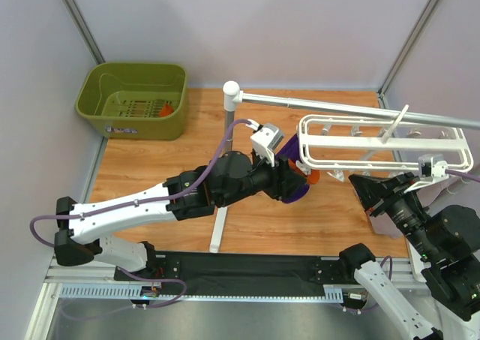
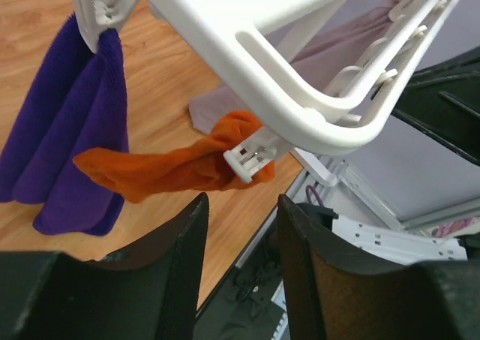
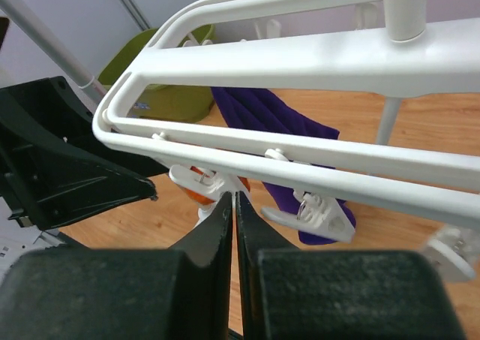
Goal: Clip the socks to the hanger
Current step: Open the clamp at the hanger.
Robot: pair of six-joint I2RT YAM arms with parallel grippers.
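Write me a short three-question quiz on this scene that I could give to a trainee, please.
1. True or false: the right gripper is shut, while the left gripper is open with nothing between its fingers.
2. What holds the orange sock off the table?
A. the right gripper
B. a clip on the hanger
C. the left gripper
3. Fill the gap: the other cloth hanging from a clip next to the sock in the left wrist view is dark ___ in colour.

Key: 1 true; 2 B; 3 purple.
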